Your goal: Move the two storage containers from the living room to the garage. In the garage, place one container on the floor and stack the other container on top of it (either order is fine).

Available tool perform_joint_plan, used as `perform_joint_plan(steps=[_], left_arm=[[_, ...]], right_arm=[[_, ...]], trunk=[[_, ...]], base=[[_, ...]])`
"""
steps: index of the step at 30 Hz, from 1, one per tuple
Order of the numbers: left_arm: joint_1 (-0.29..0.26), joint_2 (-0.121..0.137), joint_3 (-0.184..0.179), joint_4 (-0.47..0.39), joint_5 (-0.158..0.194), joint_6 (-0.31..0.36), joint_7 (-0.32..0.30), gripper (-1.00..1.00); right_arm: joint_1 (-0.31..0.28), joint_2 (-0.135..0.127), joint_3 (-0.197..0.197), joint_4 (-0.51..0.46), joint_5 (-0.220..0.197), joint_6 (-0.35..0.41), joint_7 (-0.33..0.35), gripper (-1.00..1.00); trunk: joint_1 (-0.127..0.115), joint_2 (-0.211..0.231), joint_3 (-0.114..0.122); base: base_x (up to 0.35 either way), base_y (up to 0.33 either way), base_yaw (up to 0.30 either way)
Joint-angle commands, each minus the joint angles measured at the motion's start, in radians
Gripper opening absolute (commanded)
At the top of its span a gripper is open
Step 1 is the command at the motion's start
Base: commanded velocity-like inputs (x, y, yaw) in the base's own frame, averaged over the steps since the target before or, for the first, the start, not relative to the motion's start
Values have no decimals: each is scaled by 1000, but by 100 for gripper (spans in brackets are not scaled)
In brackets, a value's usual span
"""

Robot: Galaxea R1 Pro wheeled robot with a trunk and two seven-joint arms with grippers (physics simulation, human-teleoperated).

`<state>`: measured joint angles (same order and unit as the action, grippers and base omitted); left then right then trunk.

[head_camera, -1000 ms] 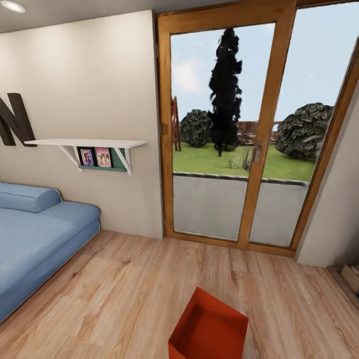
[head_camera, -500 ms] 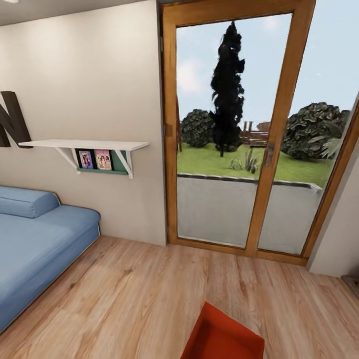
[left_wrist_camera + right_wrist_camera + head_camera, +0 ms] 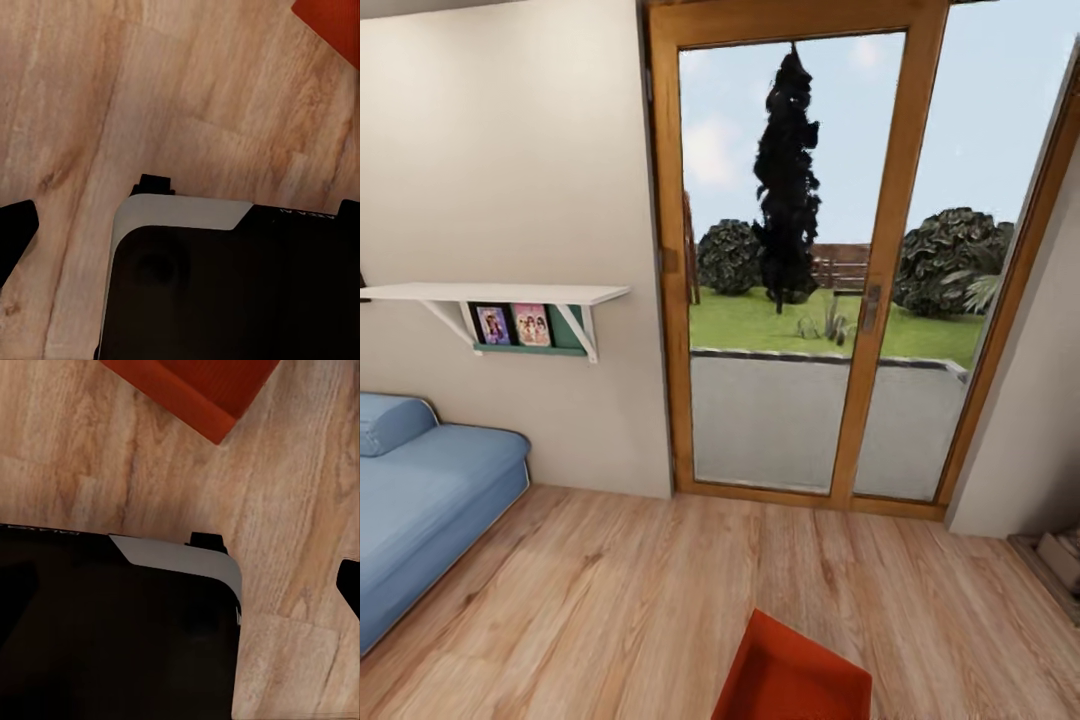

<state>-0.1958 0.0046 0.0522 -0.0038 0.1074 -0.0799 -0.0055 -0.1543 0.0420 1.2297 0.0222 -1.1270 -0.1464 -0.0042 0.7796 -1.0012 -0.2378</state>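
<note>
A light wood plank floor [image 3: 610, 590] fills the lower half of the head view of the living room, running up to a cream wall [image 3: 510, 200] and a pair of wood-framed glass doors [image 3: 790, 270]. Beyond the glass lie a paved strip, a lawn, a tall dark cypress [image 3: 785, 170] and rounded shrubs. A blue sofa [image 3: 420, 500] sits against the wall at the view's left, beneath a white wall shelf [image 3: 490, 293] with small framed pictures [image 3: 512, 325] tucked under it. At the bottom edge of the head view, right of centre, one orange-red storage container [image 3: 792, 675] stands on the planks with a corner pointing toward the doors, cut off by the frame. A corner of the same orange-red plastic shows in the left wrist view [image 3: 334, 22], and a larger corner in the right wrist view [image 3: 199, 386], both seen over wood flooring past the robot's black-and-grey body. The fingers of both arms are wide apart and holding nothing.
</note>
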Motion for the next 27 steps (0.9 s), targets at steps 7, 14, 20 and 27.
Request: perform_joint_plan(steps=[7, 14, 20, 27], left_arm=[[-1, 0, 5, 1, 6, -3, -1, 100], [-1, 0, 5, 1, 6, -3, 0, 100], [-1, 0, 5, 1, 6, -3, 0, 100], [-1, 0, 4, 1, 6, -3, -1, 100]], right_arm=[[-1, 1, 8, 2, -7, -2, 0, 100], [-1, 1, 7, 2, -7, -2, 0, 100], [-1, 1, 7, 2, -7, -2, 0, 100], [-1, 1, 10, 2, -5, -2, 0, 100]], trunk=[[0, -1, -1], [0, -1, -1], [0, -1, -1], [0, -1, -1]], base=[[0, 0, -248], [0, 0, -248], [0, 0, -142], [0, 0, -33]])
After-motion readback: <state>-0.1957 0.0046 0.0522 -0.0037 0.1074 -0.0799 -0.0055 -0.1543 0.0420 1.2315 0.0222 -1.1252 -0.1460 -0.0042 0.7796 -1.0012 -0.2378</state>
